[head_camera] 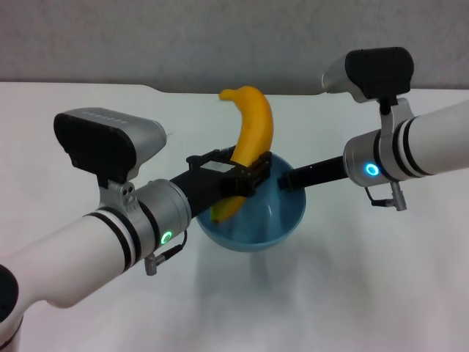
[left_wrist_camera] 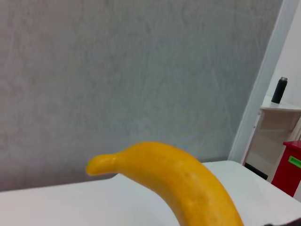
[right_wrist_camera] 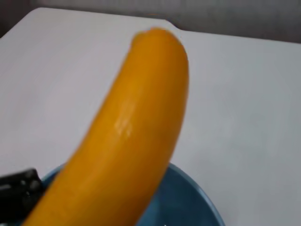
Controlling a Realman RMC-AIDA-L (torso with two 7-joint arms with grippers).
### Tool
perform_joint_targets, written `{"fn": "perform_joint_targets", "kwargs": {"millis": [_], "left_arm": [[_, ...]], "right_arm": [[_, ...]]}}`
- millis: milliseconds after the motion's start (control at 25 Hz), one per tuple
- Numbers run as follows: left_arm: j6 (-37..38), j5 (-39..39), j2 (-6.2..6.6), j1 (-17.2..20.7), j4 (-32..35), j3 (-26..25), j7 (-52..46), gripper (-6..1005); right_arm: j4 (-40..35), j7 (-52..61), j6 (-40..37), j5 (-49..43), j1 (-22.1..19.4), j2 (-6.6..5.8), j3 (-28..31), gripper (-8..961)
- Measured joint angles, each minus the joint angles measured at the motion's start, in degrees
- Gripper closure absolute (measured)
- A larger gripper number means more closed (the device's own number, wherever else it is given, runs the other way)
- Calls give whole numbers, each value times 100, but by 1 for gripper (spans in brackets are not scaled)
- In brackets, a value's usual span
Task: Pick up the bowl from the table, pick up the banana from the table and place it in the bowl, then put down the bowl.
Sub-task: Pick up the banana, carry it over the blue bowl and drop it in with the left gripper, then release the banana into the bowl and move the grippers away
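In the head view, the left gripper (head_camera: 245, 176) is clamped across the middle of the banana (head_camera: 251, 139), whose lower end dips inside the bowl (head_camera: 282, 220) while its upper end rises past the far rim. The right gripper (head_camera: 287, 178) is closed on the bowl's right rim, and the bowl appears held above the table (head_camera: 352, 279), its shadow below. In the left wrist view, the banana (left_wrist_camera: 181, 181) arcs over the table (left_wrist_camera: 70, 205) before a grey wall (left_wrist_camera: 141, 70). In the right wrist view, the banana (right_wrist_camera: 127, 136) leans over the bowl (right_wrist_camera: 186, 202).
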Motion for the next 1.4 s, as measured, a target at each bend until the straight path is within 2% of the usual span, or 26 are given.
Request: {"fn": "perform_joint_targets", "kwargs": {"millis": [400, 720, 840, 1120, 1400], "left_arm": [[-337, -135, 8, -177, 245, -91, 9, 502], [-403, -139, 10, -173, 233, -152, 15, 226], [-398, -138, 15, -109, 201, -344, 27, 121], [-908, -133, 34, 147, 38, -934, 27, 121], [-1296, -94, 40, 177, -64, -1371, 148, 122]], "right_arm": [[10, 0, -14, -11, 19, -2, 31, 916], [11, -1, -17, -22, 14, -2, 31, 902], [112, -4, -20, -43, 3, -1, 30, 896], [257, -40, -6, -73, -72, -9, 154, 883], [377, -65, 35, -333, -132, -36, 483, 870]]}}
